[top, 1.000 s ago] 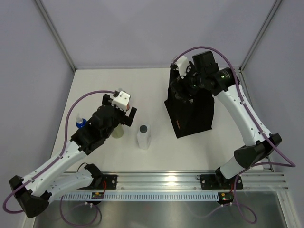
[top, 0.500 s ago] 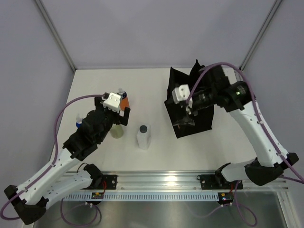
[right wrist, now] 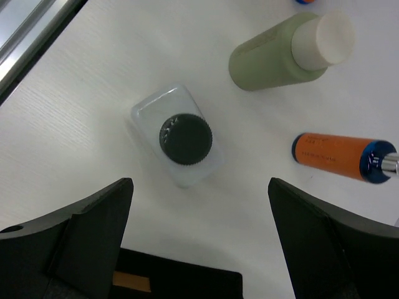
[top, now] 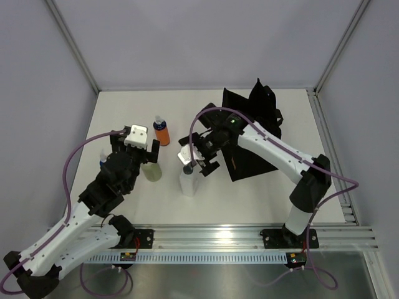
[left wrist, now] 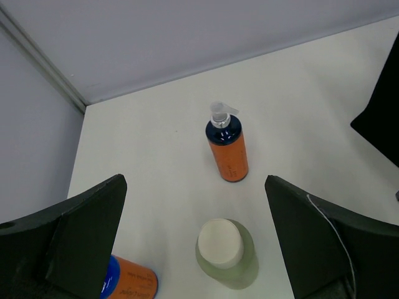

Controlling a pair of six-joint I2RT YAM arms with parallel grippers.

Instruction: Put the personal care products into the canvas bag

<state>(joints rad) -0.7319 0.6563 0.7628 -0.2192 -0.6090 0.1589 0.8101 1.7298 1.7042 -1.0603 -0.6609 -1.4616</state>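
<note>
White bottle point(top: 188, 182) with a black cap stands near the middle of the table point(top: 124, 112), under the right gripper point(right wrist: 199, 187), whose jaws are spread wide and empty. Just to its left, an olive-green bottle point(left wrist: 227, 255) stands below the left gripper point(left wrist: 194, 180), which is also spread and holds nothing. One orange bottle point(left wrist: 128, 283) sits further left, and another point(left wrist: 227, 149) stands upright farther back. The black canvas bag point(top: 252, 146) sits far right, apart from the bottles.

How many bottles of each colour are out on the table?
Orange bottles: 2
Olive-green bottle: 1
White bottle with black cap: 1
Total: 4 bottles
</note>
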